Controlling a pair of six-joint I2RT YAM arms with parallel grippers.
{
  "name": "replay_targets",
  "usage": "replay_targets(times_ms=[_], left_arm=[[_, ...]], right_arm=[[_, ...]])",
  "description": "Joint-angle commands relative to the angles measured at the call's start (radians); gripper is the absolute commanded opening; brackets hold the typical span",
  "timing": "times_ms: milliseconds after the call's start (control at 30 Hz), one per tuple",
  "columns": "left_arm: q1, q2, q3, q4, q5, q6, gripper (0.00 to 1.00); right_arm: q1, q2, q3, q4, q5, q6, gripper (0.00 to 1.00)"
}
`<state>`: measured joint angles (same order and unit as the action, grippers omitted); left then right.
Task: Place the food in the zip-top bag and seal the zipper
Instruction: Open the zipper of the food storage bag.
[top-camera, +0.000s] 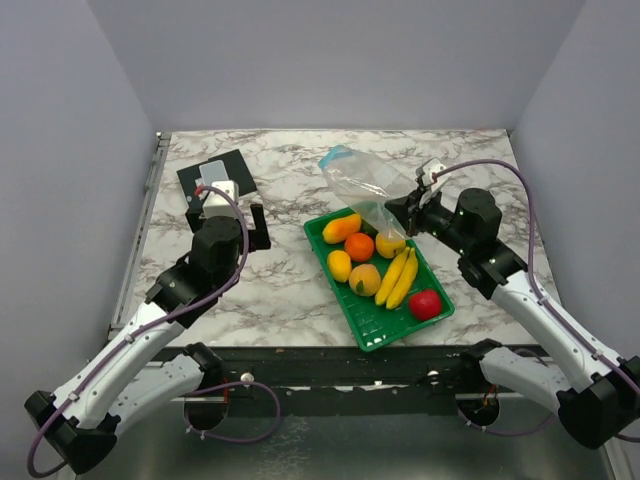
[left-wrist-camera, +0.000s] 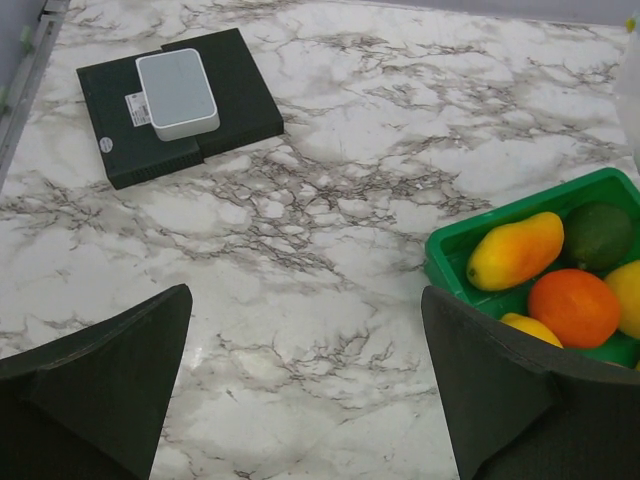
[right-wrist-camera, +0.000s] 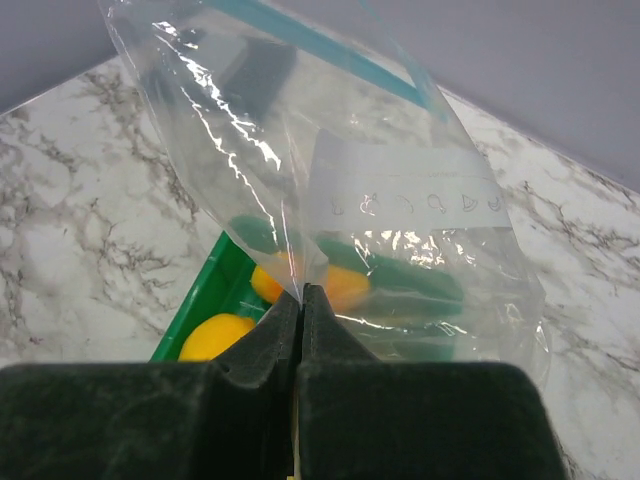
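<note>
The clear zip-top bag hangs lifted over the far end of the green tray, its light blue zipper at the far upper end. My right gripper is shut on the bag's near corner; the right wrist view shows the bag pinched at my right gripper's tips and the zipper at the top. The food lies in the tray: bananas, red apple, orange, and yellow-orange pieces. My left gripper is open and empty over the marble, left of the tray.
A black box with a white device lies at the far left, also in the left wrist view. The tray's corner with fruit shows at the right of the left wrist view. Grey walls enclose the table.
</note>
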<state>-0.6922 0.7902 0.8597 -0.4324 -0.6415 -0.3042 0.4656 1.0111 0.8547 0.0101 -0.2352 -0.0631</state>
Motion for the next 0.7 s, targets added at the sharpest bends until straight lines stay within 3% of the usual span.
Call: replay_targets(times_ms=[0, 367, 667], left_arm=[[0.057, -0.002, 0.046, 0.038, 0.182, -0.062, 0.98], [0.069, 0.017, 0.137, 0.010, 0.331, -0.153, 0.98], [0.085, 0.046, 0.194, 0.000, 0.464, -0.203, 0.97]], right_arm=[[0.014, -0.076, -0.058, 0.081, -0.167, -0.079, 0.01], [0.039, -0.163, -0.099, 0.058, -0.355, -0.246, 0.01], [0.040, -0.231, -0.051, -0.110, -0.420, -0.369, 0.01]])
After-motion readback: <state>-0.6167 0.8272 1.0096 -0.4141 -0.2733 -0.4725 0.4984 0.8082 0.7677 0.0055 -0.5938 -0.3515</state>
